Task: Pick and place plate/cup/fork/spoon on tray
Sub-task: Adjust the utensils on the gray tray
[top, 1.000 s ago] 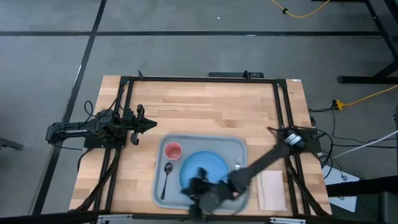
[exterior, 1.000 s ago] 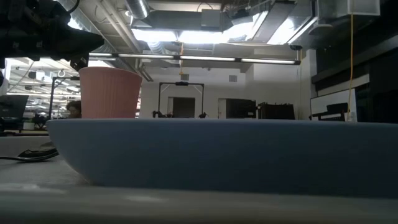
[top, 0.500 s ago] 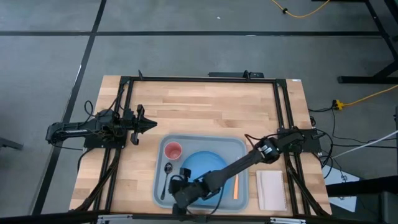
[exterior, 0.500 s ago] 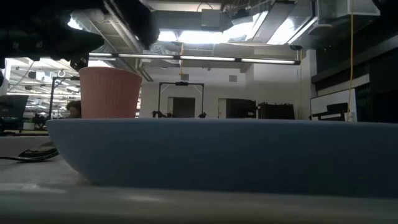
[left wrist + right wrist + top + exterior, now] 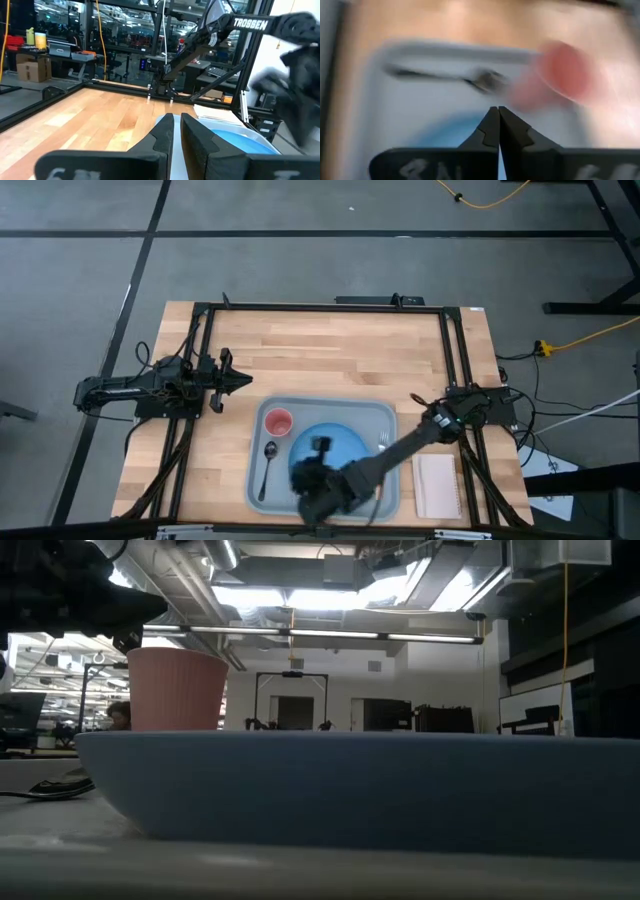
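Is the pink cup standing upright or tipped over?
Upright. The cup shows its round open mouth from above, and the low view shows it standing straight in the tray.

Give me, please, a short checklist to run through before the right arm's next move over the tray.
1. Cup upright in tray: ok.
2. Spoon in tray beside plate: ok.
3. Fork in tray: only its tines and a bit of its handle show past the arm; rest cannot tell.
4. Right gripper empty, fingers shut: ok.
5. Left gripper parked above the table away from tray: ok.
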### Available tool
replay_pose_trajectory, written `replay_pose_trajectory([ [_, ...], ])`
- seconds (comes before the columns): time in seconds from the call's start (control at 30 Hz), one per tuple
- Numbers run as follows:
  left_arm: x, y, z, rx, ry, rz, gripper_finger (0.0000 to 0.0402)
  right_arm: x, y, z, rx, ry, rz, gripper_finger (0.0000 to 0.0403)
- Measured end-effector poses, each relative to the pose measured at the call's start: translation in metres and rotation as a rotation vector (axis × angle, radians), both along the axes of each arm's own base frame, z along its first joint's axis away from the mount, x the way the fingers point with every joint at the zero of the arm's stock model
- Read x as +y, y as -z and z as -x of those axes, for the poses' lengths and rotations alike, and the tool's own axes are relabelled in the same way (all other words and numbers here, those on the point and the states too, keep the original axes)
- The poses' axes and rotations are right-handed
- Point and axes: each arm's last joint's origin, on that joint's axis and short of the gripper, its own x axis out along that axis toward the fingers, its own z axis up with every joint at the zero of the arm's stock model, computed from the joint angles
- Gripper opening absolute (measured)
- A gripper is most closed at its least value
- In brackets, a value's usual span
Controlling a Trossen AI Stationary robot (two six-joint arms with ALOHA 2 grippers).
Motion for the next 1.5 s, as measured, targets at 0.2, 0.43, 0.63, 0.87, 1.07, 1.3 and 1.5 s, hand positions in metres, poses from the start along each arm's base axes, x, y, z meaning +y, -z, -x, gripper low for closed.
replay_pose_trajectory([
  [0.2, 0.0, 0.0, 0.0, 0.0, -0.001, 0.0, 0.0027, -0.004, 0.002, 0.047, 0.199, 0.2, 0.158, 0.0006],
  [0.43, 0.0, 0.0, 0.0, 0.0, -0.001, 0.0, 0.0028, -0.003, -0.014, 0.083, 0.2, 0.278, 0.236, 0.0002],
  [0.63, 0.0, 0.0, 0.0, -0.001, 0.0, 0.0, 0.0027, -0.063, -0.05, 0.151, 0.071, 0.448, 0.132, 0.0002],
  [0.87, 0.0, 0.0, 0.0, 0.001, -0.001, 0.0, 0.0028, -0.146, -0.003, 0.228, -0.139, 0.337, -0.16, 0.0003],
  [1.07, 0.0, 0.0, 0.0, 0.0, -0.001, 0.0, 0.0027, -0.208, 0.042, 0.288, -0.378, 0.187, -0.189, 0.0004],
  [1.3, 0.0, -0.001, 0.0, -0.005, -0.001, -0.001, 0.0027, -0.238, 0.076, 0.323, -0.453, 0.104, -0.159, 0.0004],
  [1.5, 0.0, -0.001, 0.0, -0.005, -0.001, -0.001, 0.0028, -0.245, 0.081, 0.336, -0.539, 0.002, -0.138, 0.0004],
])
